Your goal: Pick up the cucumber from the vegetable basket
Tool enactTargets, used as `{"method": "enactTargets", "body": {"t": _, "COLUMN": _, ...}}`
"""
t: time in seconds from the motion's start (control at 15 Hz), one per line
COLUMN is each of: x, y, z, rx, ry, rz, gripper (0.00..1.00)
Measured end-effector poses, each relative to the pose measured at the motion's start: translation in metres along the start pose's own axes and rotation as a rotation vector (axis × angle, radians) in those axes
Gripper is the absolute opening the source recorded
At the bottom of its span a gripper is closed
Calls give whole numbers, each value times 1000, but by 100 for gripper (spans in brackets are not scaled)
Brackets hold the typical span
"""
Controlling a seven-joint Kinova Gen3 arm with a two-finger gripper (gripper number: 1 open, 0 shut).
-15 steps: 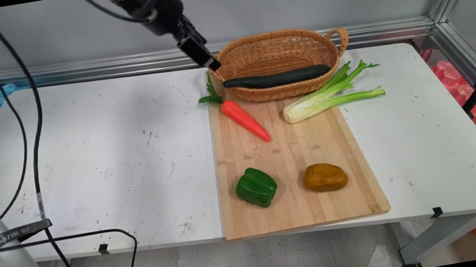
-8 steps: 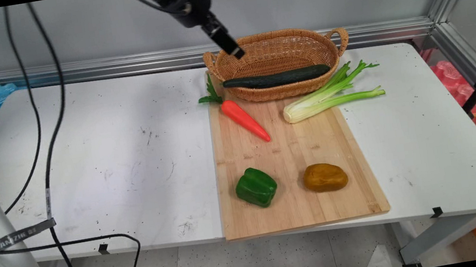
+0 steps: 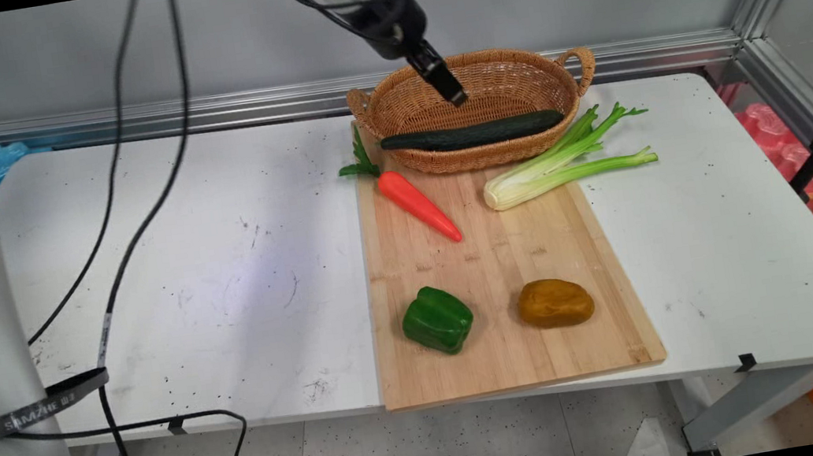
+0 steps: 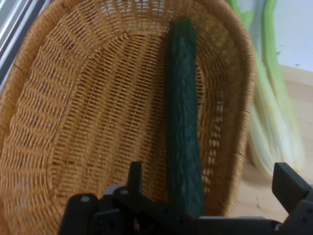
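Gripper (image 3: pixel 458 99) hangs over the wicker basket (image 3: pixel 552 76), tip above the basket's left-middle interior, not touching anything visible. Hand view: jaws apart, nothing between them; one finger (image 4: pixel 135 177) rises over the basket floor, the other finger (image 4: pixel 289 185) sits off past the basket's rim. Gripper (image 4: pixel 212 182) looks down at a slant into the basket (image 4: pixel 73 127). Cucumber (image 3: pixel 473 133) lies lengthwise inside the basket along its near wall; in the hand view the cucumber (image 4: pixel 183 122) runs up the frame, its lower end between the open jaws. Basket stands at the far end of the wooden cutting board (image 3: pixel 495 263), which lies on the white counter (image 3: pixel 179 252). Carrot (image 3: pixel 417 203) lies diagonally on the board just beside the basket's left front, leaves toward the board's far left corner. Celery (image 3: pixel 564 162) lies right of the basket, root end on the board, stalks reaching onto the counter; celery (image 4: pixel 274 107) also shows just outside the basket rim in the hand view. Green bell pepper (image 3: pixel 437 320) and a brown potato (image 3: pixel 555 302) sit near the board's near edge, apart from each other, well away from the gripper.
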Motion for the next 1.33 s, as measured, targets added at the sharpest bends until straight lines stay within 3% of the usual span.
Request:
{"method": "enactTargets", "body": {"t": 0.73, "x": 20, "y": -16, "z": 102, "rx": -9, "ry": -83, "rz": 10, "gripper": 100}}
{"method": "enactTargets", "body": {"t": 1.07, "x": 23, "y": -16, "z": 132, "rx": -25, "ry": -110, "rz": 6, "gripper": 100}}
{"method": "enactTargets", "body": {"t": 1.13, "x": 23, "y": -16, "z": 135, "rx": -27, "ry": -113, "rz": 7, "gripper": 0}}
{"method": "enactTargets", "body": {"t": 1.33, "x": 24, "y": -16, "z": 139, "rx": -29, "ry": -118, "rz": 12, "gripper": 0}}
